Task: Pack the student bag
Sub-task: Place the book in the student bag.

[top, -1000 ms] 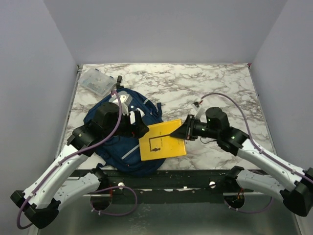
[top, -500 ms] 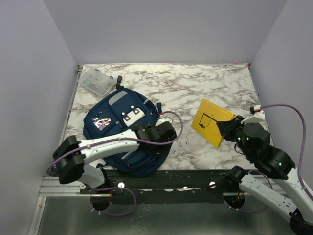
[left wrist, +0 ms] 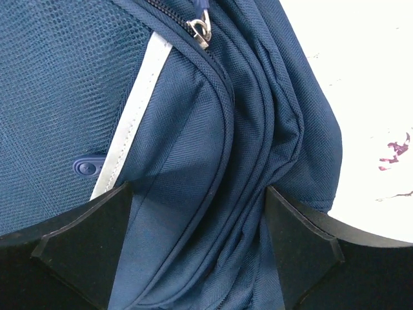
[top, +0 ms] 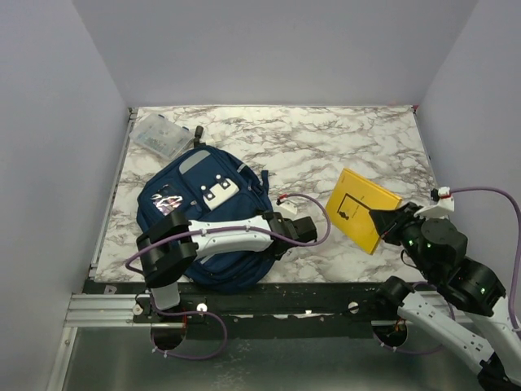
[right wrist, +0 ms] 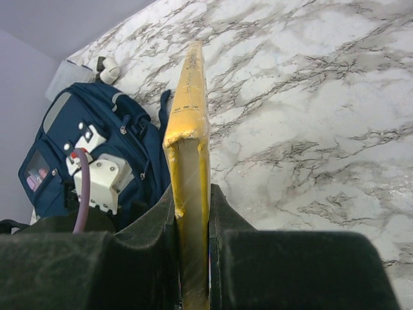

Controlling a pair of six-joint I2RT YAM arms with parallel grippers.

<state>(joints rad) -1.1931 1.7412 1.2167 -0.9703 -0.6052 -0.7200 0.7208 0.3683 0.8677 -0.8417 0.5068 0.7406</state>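
The student bag (top: 244,187), navy with grey stripes, lies flat on the left of the marble table (top: 326,147). My left gripper (top: 285,238) is at the bag's near right edge. In the left wrist view, the left gripper (left wrist: 197,188) is open, its fingers wide on either side of folded bag fabric (left wrist: 193,116) below a zipper pull (left wrist: 200,29). My right gripper (top: 384,226) is shut on a yellow book (top: 362,208), held tilted above the table's right side. The right wrist view shows the book (right wrist: 188,129) edge-on, clamped in the gripper (right wrist: 192,213), with the bag (right wrist: 71,135) to its left.
A clear plastic box (top: 160,134) sits at the far left corner, with a small black and white object (top: 197,132) beside it. Grey walls close in the table on three sides. The left arm's cable (top: 313,216) loops over the table by the bag.
My right gripper has carried the yellow book off the bag and over to the right. The left arm has come down at the bag's near right edge, and its jaws have narrowed slightly.
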